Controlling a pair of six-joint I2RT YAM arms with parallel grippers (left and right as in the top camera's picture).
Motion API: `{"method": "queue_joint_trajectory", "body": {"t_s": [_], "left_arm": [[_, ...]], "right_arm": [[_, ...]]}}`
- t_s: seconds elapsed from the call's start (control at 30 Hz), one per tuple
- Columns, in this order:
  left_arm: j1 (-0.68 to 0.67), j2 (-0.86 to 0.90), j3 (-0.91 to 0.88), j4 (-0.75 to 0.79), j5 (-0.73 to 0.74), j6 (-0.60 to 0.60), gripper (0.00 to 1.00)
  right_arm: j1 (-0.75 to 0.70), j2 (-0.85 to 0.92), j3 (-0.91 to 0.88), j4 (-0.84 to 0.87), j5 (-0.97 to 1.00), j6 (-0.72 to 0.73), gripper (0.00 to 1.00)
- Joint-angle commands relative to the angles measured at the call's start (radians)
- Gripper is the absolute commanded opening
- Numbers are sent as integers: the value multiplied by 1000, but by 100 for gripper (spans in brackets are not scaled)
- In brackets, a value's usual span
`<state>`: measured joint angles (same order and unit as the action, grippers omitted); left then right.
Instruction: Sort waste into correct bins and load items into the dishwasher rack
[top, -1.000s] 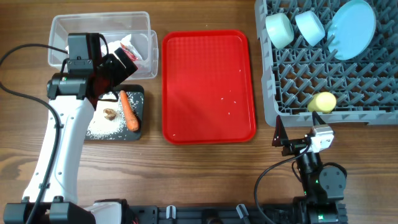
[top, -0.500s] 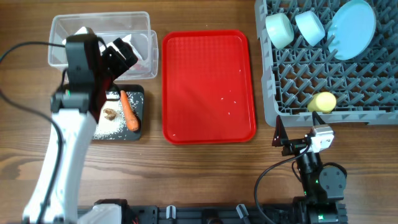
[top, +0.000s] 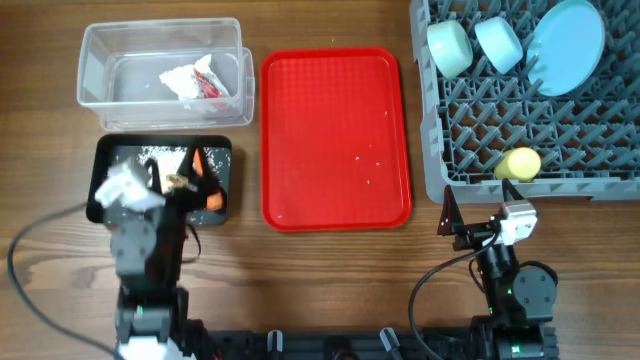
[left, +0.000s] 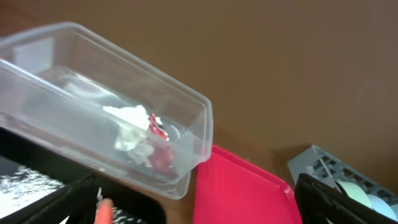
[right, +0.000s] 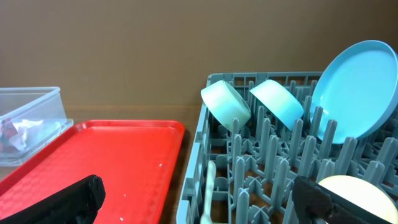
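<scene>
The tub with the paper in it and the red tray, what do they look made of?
Tub: clear glossy plastic, seemingly; the paper and table show through its walls. Red tray: probably moulded plastic, with a fine pebbled texture and raised rim.

Left of the red tray (top: 336, 140) we see the left arm (top: 142, 255), dark grey with a white block and a looping black cable (top: 35, 224). Right of that tray, the right arm (top: 508, 270) looks black, with a white block too.

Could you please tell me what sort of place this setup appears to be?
Likely a lab setup staged as a cafeteria dish-return station: a grey dishwasher rack, a red serving tray, and a clear waste tub.
</scene>
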<state>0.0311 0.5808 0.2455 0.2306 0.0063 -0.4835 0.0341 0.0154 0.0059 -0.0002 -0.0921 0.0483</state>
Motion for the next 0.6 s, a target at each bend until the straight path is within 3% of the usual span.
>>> {"method": "queue_joint_trajectory", "body": {"t_s": [0.0, 0.2, 0.4, 0.57], "left_arm": [[38, -187, -114, 9, 4, 36, 100], [46, -400, -234, -3, 5, 35, 100], [60, -483, -240, -108, 13, 43, 100], [64, -548, -240, -238, 20, 145, 100]], "right_arm": [[4, -6, -1, 3, 10, 11, 100], [4, -6, -1, 3, 10, 11, 100], [4, -6, -1, 3, 10, 11, 100], [4, -6, -1, 3, 10, 11, 100]]}}
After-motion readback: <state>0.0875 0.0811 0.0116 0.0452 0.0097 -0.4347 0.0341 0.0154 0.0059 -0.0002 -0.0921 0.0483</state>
